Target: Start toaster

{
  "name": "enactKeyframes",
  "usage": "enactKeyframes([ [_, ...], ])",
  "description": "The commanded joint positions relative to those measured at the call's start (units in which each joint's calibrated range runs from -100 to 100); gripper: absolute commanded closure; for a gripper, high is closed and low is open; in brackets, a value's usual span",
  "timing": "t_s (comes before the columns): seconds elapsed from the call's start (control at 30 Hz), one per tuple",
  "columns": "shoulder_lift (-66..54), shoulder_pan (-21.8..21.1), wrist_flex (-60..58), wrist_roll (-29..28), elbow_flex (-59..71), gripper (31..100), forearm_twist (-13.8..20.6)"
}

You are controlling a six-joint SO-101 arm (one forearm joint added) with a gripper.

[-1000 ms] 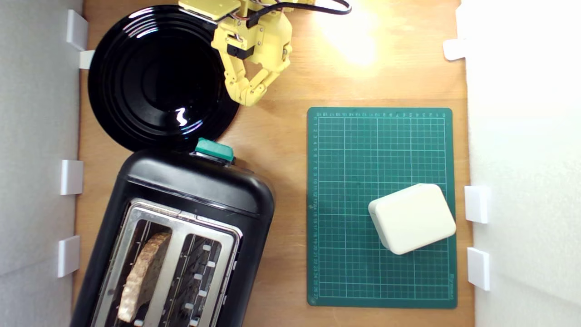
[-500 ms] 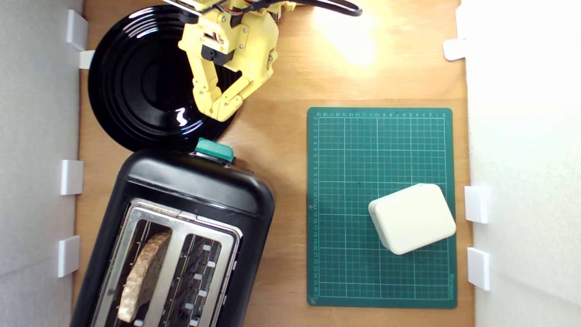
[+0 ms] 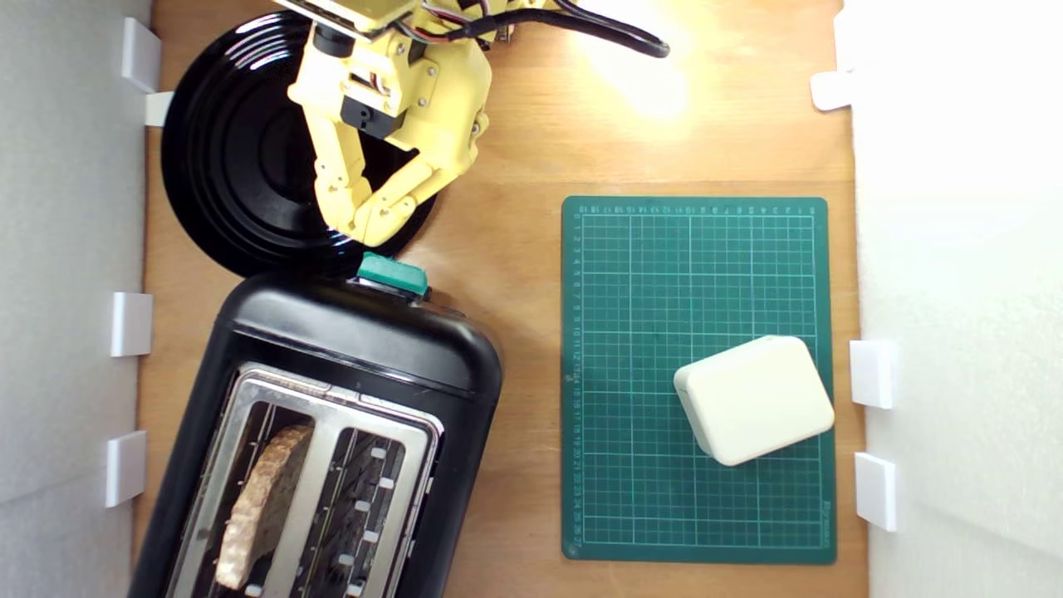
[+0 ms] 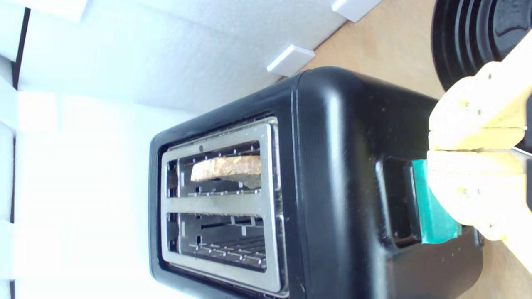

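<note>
In the exterior view, white brackets point(image 3: 131, 324) line the tabletop's point(image 3: 515, 124) left edge against a pale wall. The toaster point(image 3: 349, 340) occupies the lower left of that view, set at a slant, its metal top plate facing the camera. A slice of bread point(image 3: 262, 502) sits in the slot nearer the exterior view's left; the other slot shows only wire guides. The green lever knob point(image 3: 392, 275) projects from the toaster's end that faces the black plate point(image 3: 232, 166), which lies in the upper left, just beside that end.

The yellow claw point(image 3: 363, 228) hangs over the plate's rim, its tips pointing toward the lever knob and stopping just short of it. Its two fingers are pressed together at the tips, with nothing held between them. In the wrist view the joined fingers point(image 4: 469, 145) appear directly beside the lever knob point(image 4: 432, 207), partly overlapping it; contact cannot be confirmed. The bread point(image 4: 226, 168) also shows in that view, within the toaster point(image 4: 341, 166).

To the exterior view's right, a green cutting mat point(image 3: 698, 274) lies flat on the tabletop, well apart from the toaster. A white box point(image 3: 754, 399) with rounded corners rests on the mat's lower right part. More white brackets point(image 3: 872, 374) stand along the right edge.
</note>
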Motion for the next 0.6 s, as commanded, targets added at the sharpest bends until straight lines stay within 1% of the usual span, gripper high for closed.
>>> enactKeyframes([
  [0.0, 1.9, -0.6, -0.2, 0.3, -5.5, 98.9, 0.2],
  [0.1, 3.5, -0.9, -0.4, 0.8, -6.9, 98.9, -0.5],
  [0.17, 4.0, -2.3, -1.6, 0.5, -7.3, 98.9, -0.5],
  [0.3, 5.3, -3.0, -4.3, -0.6, -7.3, 98.9, -0.5],
  [0.57, 7.9, -3.1, -4.8, -0.9, -7.3, 98.9, -0.5],
])
